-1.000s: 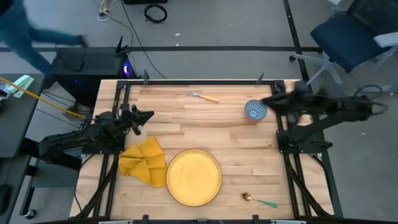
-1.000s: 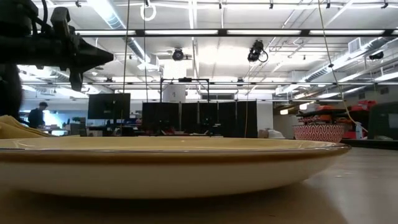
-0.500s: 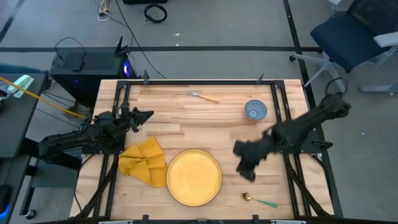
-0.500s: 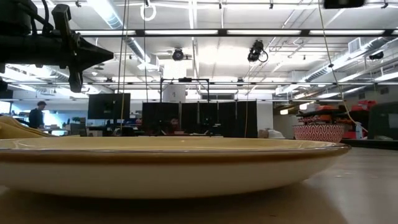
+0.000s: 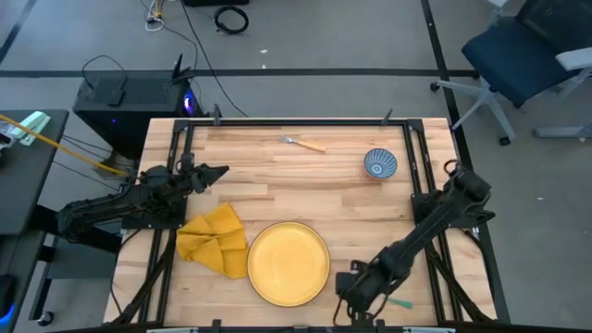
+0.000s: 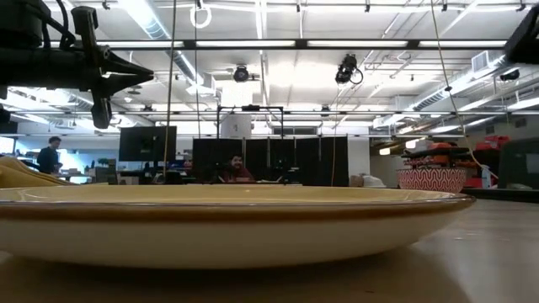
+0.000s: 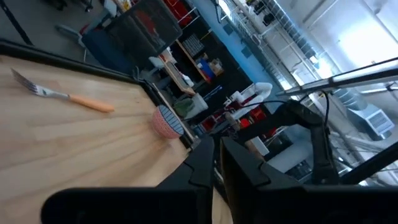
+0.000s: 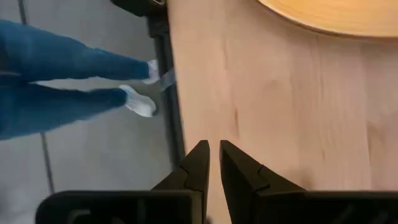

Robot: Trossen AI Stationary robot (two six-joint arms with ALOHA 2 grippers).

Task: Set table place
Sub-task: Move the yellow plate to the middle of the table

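The round yellow plate lies near the table's near edge, with the yellow napkin at its left. The blue-patterned bowl stands at the far right and the orange-handled fork lies at the far middle. Only the spoon's green handle shows, right of the plate; my right arm covers its bowl. My right gripper is slightly open and low over the near edge between plate and spoon, over bare wood. My left gripper is shut and empty, over bare wood beyond the napkin's far side.
Black rails run along both sides of the table. A person's legs in jeans stand just beyond the near edge. Bare wood lies between the plate and the bowl. An office chair stands beyond the far right corner.
My right arm has swung from beside the bowl at the far right, across the table toward the near edge, and come down low right of the plate, by the spoon. Plate, bowl, fork and napkin have stayed put.
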